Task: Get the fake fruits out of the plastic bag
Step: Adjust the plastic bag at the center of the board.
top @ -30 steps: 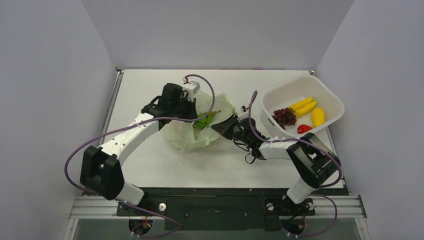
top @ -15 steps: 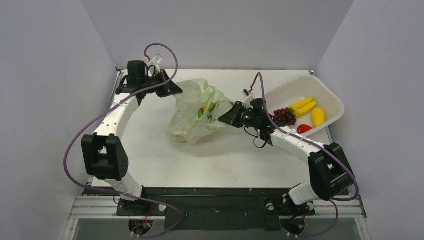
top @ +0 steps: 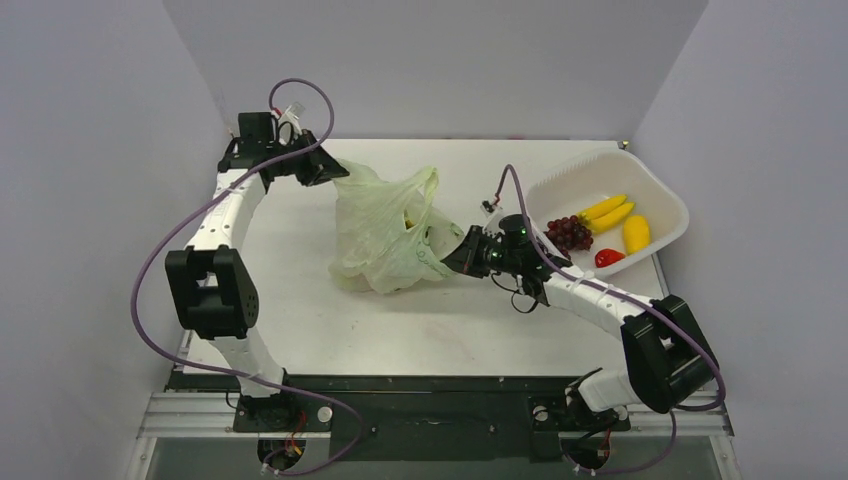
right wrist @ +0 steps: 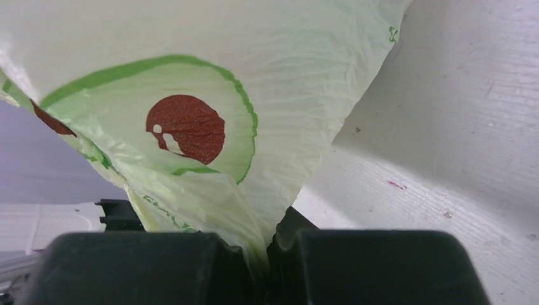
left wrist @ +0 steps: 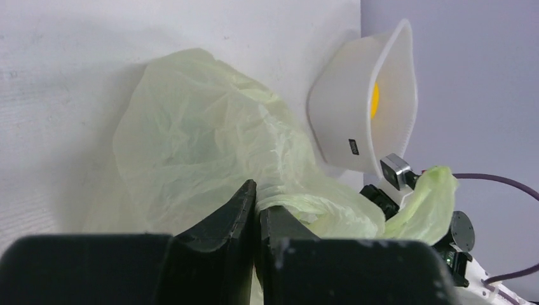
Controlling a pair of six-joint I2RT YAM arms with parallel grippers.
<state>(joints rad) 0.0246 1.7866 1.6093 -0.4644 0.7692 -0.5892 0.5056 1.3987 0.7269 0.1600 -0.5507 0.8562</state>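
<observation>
Your left tool and right tool each pinch the plastic bag tight over the bench. The fake fruits sit inside. Next, I think, tip them out gently.

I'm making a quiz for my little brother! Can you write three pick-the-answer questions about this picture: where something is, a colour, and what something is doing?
1. Where is the white basket?
A. near left corner
B. far right side
C. right in the middle

2. What colour is the plastic bag?
A. pale green
B. blue
C. black

3. What are the left jaws doing?
A. wide open
B. half open and empty
C. shut on the bag

Answers: B, it sits at the right of the top view; A, its thin film looks pale green in every view; C, the left wrist view shows them pinching bag film.
</observation>
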